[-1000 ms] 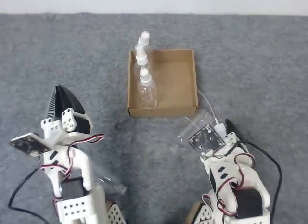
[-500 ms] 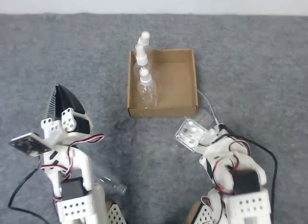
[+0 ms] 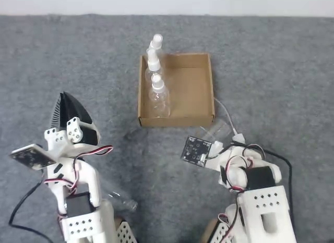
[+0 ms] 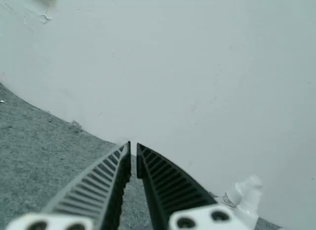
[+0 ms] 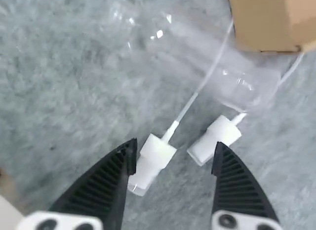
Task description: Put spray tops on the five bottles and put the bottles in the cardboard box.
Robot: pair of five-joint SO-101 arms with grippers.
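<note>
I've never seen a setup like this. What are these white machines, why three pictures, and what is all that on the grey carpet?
These are two small robot arms, each ending in a black two-fingered gripper. One picture looks down from above; the other two come from a camera on each arm's wrist. On the carpet stands a cardboard box with three capped bottles along one side. The left gripper is shut and empty, aimed at the wall. The right gripper is open, low over two loose white spray tops, near a clear bottle lying beside the box. Neither gripper holds anything.
</note>
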